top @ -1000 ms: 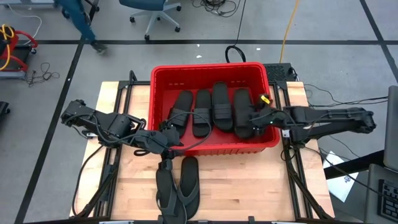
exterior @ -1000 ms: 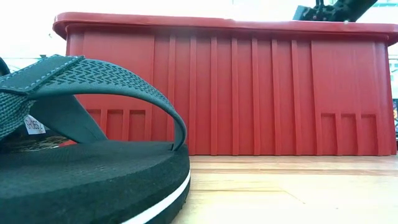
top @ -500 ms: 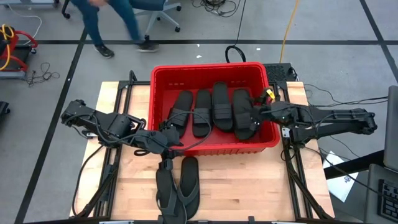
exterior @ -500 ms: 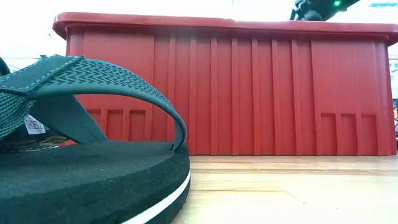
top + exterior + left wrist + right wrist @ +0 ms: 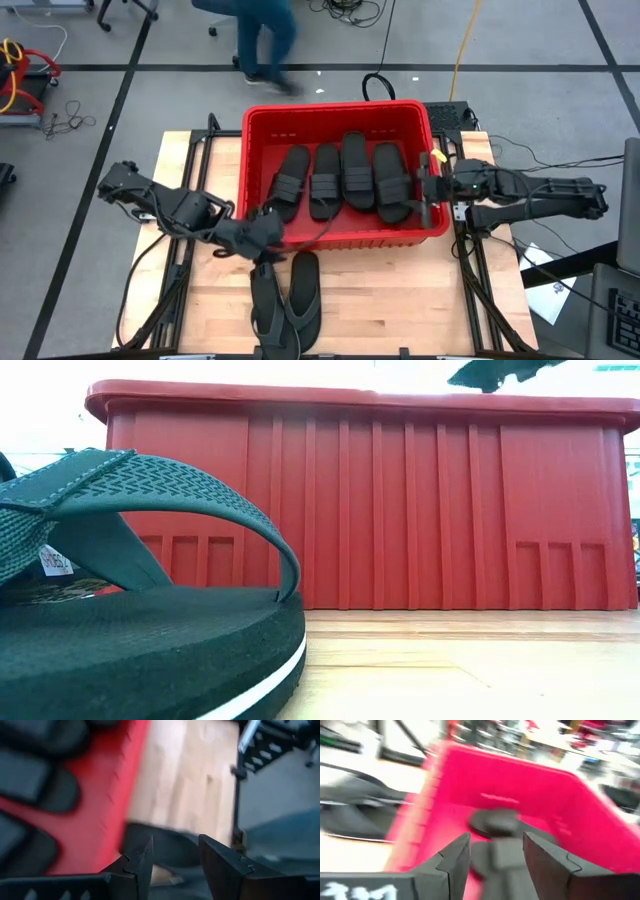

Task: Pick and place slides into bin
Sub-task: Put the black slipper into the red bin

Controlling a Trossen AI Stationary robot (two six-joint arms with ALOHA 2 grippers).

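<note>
A: The bin (image 5: 262, 122) sits at the table's (image 5: 400, 290) far edge with four slides (image 5: 345, 178) already lying side by side in it.

B: And the rest?

A: Two thong-strapped slides (image 5: 285, 300) lie on the wood just in front of the bin's near wall.

B: So which step is this?

A: I'd say the reach for the next one. The left gripper (image 5: 262, 228) hovers beside the near wall, high above that pair, fingers spread with nothing between them.

B: The other arm?

A: The right gripper (image 5: 428, 185) is over the bin's right rim, jaws apart and empty (apparently its drop is done). Next, the left must come down onto a strap and close.
</note>
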